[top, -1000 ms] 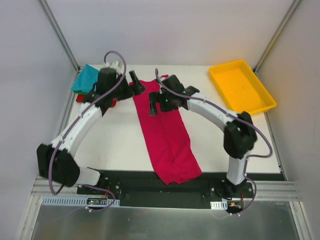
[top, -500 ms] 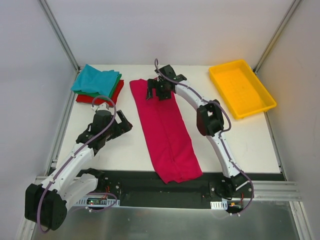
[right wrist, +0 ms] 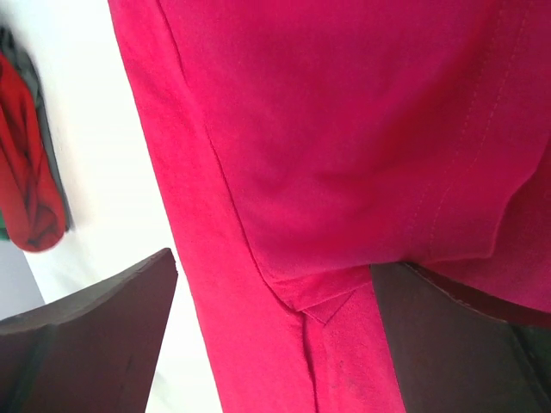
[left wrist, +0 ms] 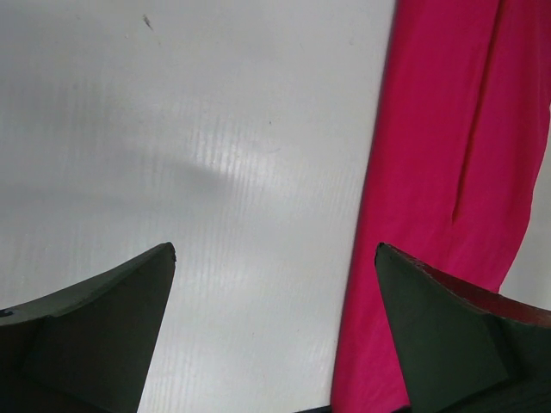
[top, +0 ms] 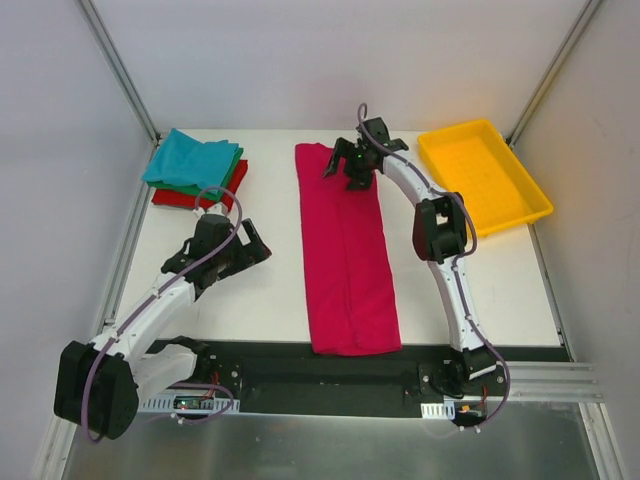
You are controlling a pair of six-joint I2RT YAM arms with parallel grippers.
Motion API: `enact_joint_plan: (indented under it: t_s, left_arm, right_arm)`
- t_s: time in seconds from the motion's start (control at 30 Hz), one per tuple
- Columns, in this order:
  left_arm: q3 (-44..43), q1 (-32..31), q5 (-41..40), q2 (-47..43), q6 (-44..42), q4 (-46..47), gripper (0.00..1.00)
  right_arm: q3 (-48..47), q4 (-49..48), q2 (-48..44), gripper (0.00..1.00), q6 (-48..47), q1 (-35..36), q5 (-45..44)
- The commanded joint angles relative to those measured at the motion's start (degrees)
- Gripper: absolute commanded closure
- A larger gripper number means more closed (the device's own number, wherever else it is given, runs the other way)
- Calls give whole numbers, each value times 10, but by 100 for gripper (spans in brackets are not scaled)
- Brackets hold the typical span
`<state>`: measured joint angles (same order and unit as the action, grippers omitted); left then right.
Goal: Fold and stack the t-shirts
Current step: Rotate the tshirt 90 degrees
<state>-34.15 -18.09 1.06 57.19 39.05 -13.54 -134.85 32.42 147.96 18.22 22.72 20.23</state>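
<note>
Overhead view of a shirt-folding job, partway done. Left of the far end of the magenta t-shirt (top: 345, 250) sits a stack of folded tees (top: 192, 168), teal on green on red. Left of the shirt's middle, the left gripper (top: 255, 243) hovers over the table (top: 270, 300), fingers (left wrist: 95, 335) spread wide, holding nothing. The shirt itself lies as a long narrow strip, sides already folded in. Over its far end, the right gripper (top: 348, 172) has its fingers (right wrist: 86, 335) spread wide above the cloth, pinching nothing (contact with the fabric cannot be judged). Right of the shirt is a yellow tray (top: 482, 178). The likely next move is to pinch the far end and fold the strip crosswise, then stack it.
</note>
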Motion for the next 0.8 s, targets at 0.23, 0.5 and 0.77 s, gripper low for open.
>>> enact_joint_plan:
  t_s: [0.23,0.5,0.77]
  left_arm:
    - [-32,-92,66,36,-6,30,1]
    - [34,-219,112,12,54,33,4]
    - [76,-350,112,18,110,73,24]
  right_arm:
    - [-27,25,-54,4,12,-30,-23]
    - [200,113,-336,4,-155,-23,-112]
    - [793,-45,-793,4,-90,2,-222]
